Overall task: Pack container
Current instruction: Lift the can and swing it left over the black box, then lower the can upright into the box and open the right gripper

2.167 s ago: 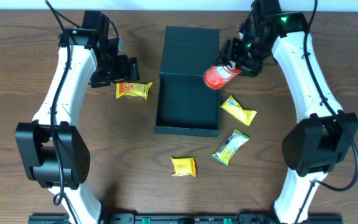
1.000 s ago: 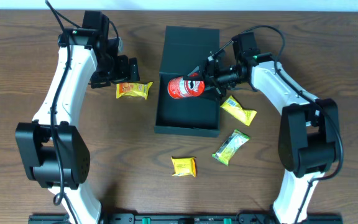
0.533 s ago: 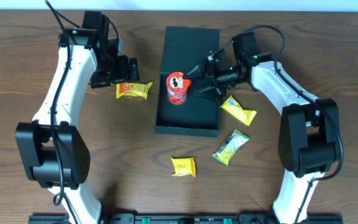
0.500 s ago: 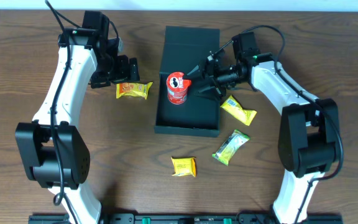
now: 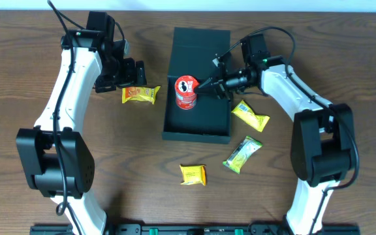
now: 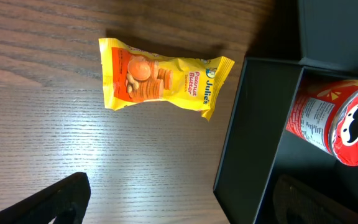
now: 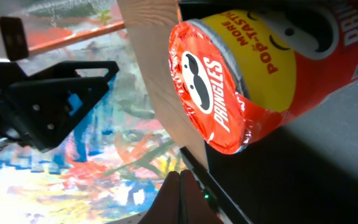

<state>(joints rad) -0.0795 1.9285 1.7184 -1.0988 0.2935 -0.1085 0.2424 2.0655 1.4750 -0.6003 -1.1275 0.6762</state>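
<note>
The container (image 5: 201, 121) is a dark square box lying open at the table's middle, its lid flap folded back. A red Pringles can (image 5: 187, 92) stands upright inside it at the back left. My right gripper (image 5: 207, 84) is shut and empty just to the can's right, above the box. The right wrist view shows the can's lid (image 7: 213, 93) ahead of the shut gripper (image 7: 180, 186), apart from it. My left gripper (image 5: 126, 73) hangs open left of the box, above an orange-yellow biscuit packet (image 5: 140, 94). From the left wrist, that packet (image 6: 163, 78) lies flat beside the container's wall (image 6: 253, 143).
A yellow packet (image 5: 250, 115) lies just right of the box, under the right forearm. A green packet (image 5: 242, 154) is at front right. Another yellow packet (image 5: 192, 174) lies in front of the box. The table's back edge is close behind the lid.
The right gripper brought the can over the box and let it go; the can now stands upright inside. The right jaws have since closed empty. The left arm has not moved.
</note>
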